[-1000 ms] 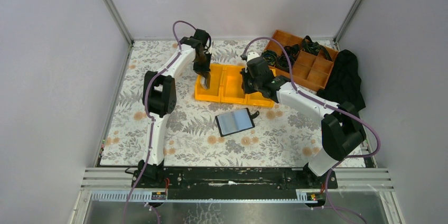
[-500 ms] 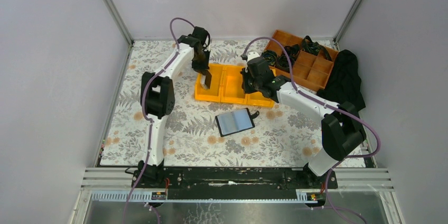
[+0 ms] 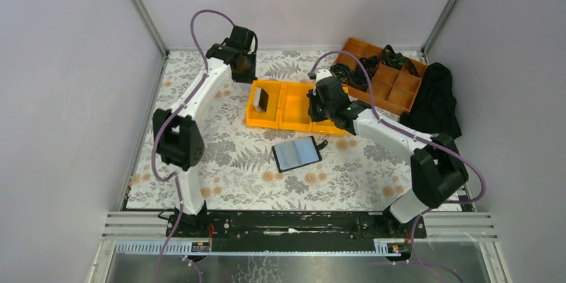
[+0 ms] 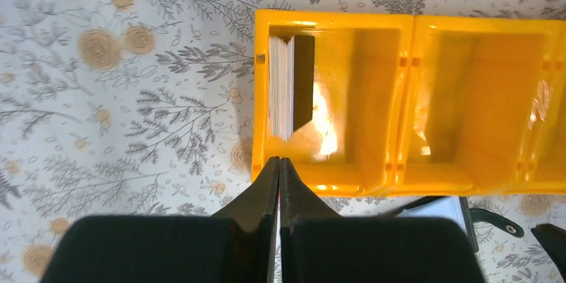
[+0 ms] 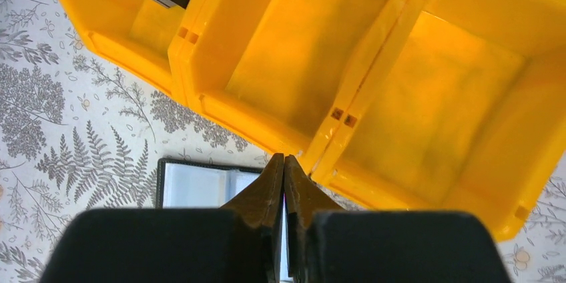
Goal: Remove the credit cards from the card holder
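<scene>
Floral tabletop (image 3: 227, 163) inside pale grey walls (image 3: 67, 96); left gripper (image 4: 279, 163) and right gripper (image 5: 284, 160) each shut, empty

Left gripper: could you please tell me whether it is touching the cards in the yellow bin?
Apart. The left wrist view shows the shut left gripper short of the cards, with bare yellow bin between them.

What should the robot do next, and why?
Probably open the right gripper and lower it onto the card holder, lying open near its fingertips. It and the left gripper are shut and empty, cards already stand in the yellow bin, and the holder might keep more; I cannot tell.
</scene>
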Tool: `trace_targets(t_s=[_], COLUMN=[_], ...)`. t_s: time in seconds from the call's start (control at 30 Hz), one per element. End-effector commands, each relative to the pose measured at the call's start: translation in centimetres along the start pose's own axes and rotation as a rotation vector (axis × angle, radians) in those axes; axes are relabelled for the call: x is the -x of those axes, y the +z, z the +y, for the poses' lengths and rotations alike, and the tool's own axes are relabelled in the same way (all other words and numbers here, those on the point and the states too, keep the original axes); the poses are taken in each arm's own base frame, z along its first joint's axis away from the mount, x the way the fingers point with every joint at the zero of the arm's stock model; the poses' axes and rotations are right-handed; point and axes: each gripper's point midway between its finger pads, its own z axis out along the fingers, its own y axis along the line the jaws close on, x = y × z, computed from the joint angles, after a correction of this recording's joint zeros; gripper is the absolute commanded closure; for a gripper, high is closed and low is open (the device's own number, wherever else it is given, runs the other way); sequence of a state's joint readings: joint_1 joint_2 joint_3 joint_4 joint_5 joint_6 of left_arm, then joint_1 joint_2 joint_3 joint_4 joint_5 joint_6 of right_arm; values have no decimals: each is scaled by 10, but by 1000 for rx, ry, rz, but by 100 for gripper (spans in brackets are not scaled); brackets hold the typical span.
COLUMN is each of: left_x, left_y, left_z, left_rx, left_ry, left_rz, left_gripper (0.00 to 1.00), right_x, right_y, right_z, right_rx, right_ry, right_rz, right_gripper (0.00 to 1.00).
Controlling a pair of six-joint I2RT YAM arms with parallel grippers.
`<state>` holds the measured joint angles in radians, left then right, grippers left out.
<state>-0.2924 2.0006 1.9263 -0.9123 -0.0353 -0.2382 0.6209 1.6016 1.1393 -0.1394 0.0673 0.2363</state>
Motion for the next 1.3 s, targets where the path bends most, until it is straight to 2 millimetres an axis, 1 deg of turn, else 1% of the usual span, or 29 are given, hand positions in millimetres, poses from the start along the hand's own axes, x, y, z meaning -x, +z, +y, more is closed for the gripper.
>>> trace_targets(t_s=[0.0, 0.03, 0.07, 0.13, 0.17, 0.2, 0.23, 0.27, 0.3, 0.33, 0.4, 0.43, 0.5, 0.53, 0.57, 0.6, 0.7, 0.8, 0.93, 1.03, 1.2, 1.27], left_x=[27, 22, 20, -3, -17, -33, -45, -61, -76, -92, -126, -142, -168, -179, -187, -195, -208, -213, -224, -234, -249, -253], left_y=[-66, -77, -89, -100, -102, -101, -103, -101, -100, -99, -94, -87, -75, -67, -61, -54, -42, -32, -11, 2, 22, 29], left_z=[-54, -72, -90, -117, -126, -133, -138, -139, -139, -140, -141, -139, -136, -134, -134, -133, -137, -140, -135, -132, -131, -130], left_rx=[-82, -111, -154, -235, -277, -332, -398, -452, -497, -544, -615, -616, -598, -588, -586, -582, -599, -603, -555, -527, -490, -467], left_ry=[49, 81, 109, 153, 146, 132, 108, 82, 51, 26, 11, 15, 28, 29, 30, 30, 21, 0, -18, -30, -29, -27], left_rz=[-292, -344, -405, -447, -462, -461, -473, -470, -470, -465, -433, -413, -378, -356, -340, -325, -304, -286, -237, -196, -117, -89], left_gripper=[98, 96, 95, 94, 91, 88, 81, 75, 73, 78, 95, 100, 100, 100, 100, 100, 100, 100, 100, 100, 100, 100], right_x=[32, 30, 23, 6, 0, -5, -9, -15, -21, -28, -47, -55, -70, -75, -80, -82, -84, -89, -106, -116, -123, -126], right_y=[-36, -39, -42, -45, -49, -53, -56, -60, -62, -63, -62, -60, -55, -52, -50, -47, -39, -28, -15, -11, -7, -5], right_z=[-1, -3, -5, -8, -8, -6, -2, 2, 6, 9, 12, 11, 8, 7, 7, 9, 10, 8, 8, 4, -1, -3], right_rx=[10, 9, 6, 5, 6, 15, 26, 37, 49, 57, 60, 56, 45, 42, 43, 51, 51, 30, 30, 15, -7, -15], right_ry=[15, 16, 16, 10, 7, 1, -5, -12, -14, -15, -1, 12, 43, 63, 81, 89, 101, 98, 112, 122, 120, 116], right_rz=[-175, -188, -187, -169, -163, -160, -162, -161, -156, -143, -112, -100, -74, -65, -54, -43, -37, -14, 27, 40, 51, 59], right_gripper=[92, 90, 89, 87, 86, 85, 84, 83, 82, 81, 81, 83, 89, 97, 100, 100, 100, 100, 100, 100, 95, 86])
